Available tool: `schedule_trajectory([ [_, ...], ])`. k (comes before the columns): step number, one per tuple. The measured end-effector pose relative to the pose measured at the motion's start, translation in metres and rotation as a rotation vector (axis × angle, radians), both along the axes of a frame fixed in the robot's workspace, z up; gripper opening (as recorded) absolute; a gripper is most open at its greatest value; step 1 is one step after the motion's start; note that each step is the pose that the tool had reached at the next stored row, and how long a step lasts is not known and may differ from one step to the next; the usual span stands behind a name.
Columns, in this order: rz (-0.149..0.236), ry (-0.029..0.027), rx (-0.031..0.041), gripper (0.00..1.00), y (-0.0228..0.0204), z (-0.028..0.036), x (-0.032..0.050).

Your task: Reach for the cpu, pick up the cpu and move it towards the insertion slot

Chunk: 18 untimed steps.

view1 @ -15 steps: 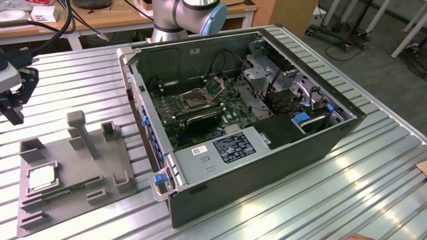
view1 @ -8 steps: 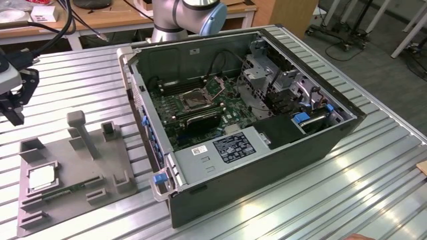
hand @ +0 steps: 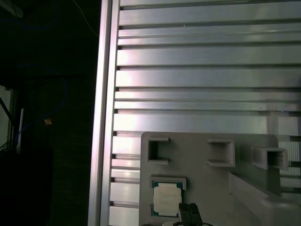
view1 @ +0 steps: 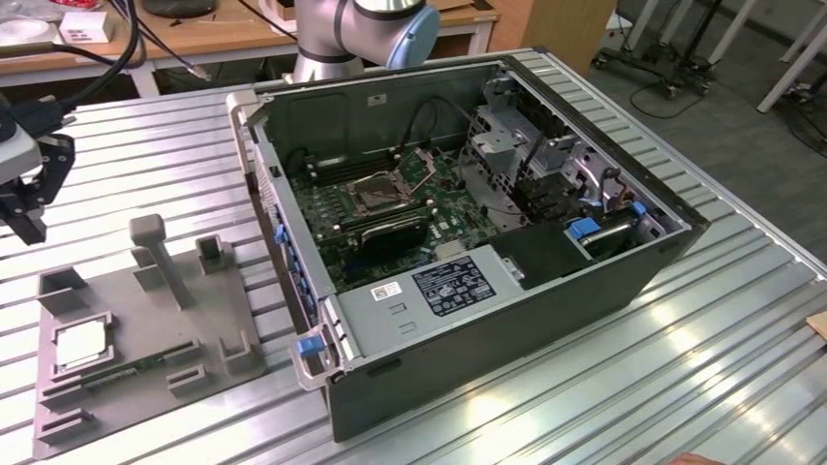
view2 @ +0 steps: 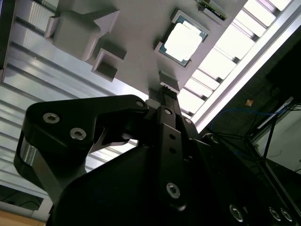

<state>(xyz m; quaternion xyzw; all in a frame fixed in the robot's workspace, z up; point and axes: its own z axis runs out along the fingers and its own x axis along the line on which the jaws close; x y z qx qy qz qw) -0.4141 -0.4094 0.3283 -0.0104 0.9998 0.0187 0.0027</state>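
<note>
The cpu [view1: 80, 344] lies flat in a recess of the grey tray [view1: 232, 358], at the exterior view's lower left. Its silver top shows in both wrist views [view2: 182, 41] [hand: 166, 201]. My gripper [view1: 26, 218] hangs above the table at the exterior view's far left, up and back from the tray, apart from the chip and holding nothing that I can see. The gripper [view2: 164, 92] points toward the tray [view2: 136, 28]. The insertion slot [view1: 378, 191], a silver frame with a dark centre, sits on the motherboard inside the open computer case [view1: 543, 291].
A narrow green circuit strip [view1: 130, 371] lies on the tray beside the chip. Tall grey posts [view1: 153, 254] rise from the tray. The slatted aluminium table [view1: 646, 387] ends just beyond the tray [hand: 106, 141]. The arm's base [view1: 343, 44] stands behind the case.
</note>
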Motion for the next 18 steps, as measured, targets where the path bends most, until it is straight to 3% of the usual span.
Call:
schedule_trajectory([
  [7,0.0,0.0,0.0001,0.11,-0.0005,-0.0023,-0.0038],
  [18,0.0,0.0001,-0.0001,0.11,-0.0061,-0.0064,-0.0043],
])
